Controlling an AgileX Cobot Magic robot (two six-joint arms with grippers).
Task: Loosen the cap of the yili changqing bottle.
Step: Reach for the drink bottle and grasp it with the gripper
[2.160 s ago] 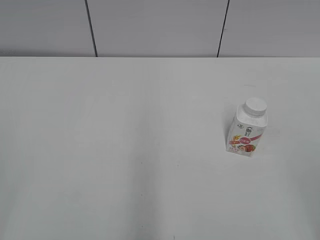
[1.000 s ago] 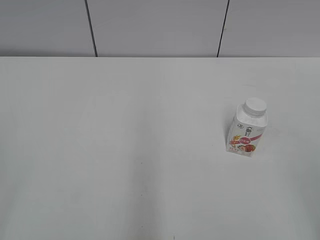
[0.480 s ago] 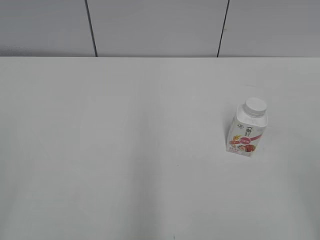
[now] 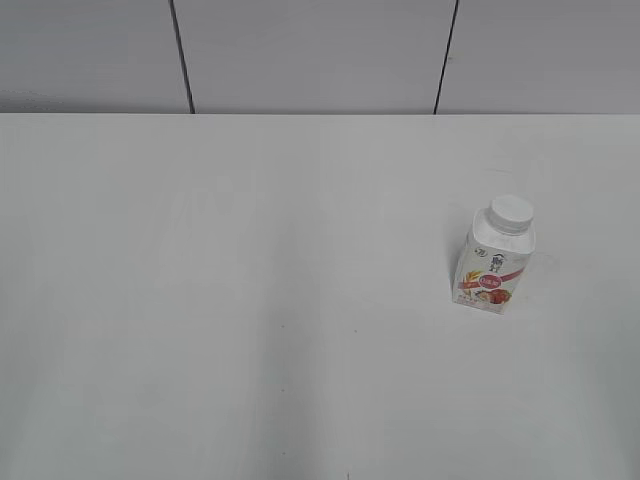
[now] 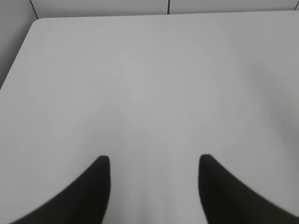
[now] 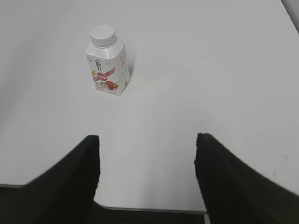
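The yili changqing bottle (image 4: 494, 264) stands upright on the right side of the white table, small and white with a pink-red fruit label. Its white cap (image 4: 511, 212) sits on the neck. It also shows in the right wrist view (image 6: 108, 65) with the cap (image 6: 102, 34) on top, well ahead and left of my right gripper (image 6: 147, 140), which is open and empty near the table's front edge. My left gripper (image 5: 154, 161) is open and empty over bare table; the bottle is out of that view. Neither gripper shows in the exterior view.
The white table (image 4: 250, 300) runs back to a grey panelled wall (image 4: 300, 50). The table's front edge (image 6: 154, 210) shows below my right gripper. The table's far left corner (image 5: 37, 21) shows in the left wrist view.
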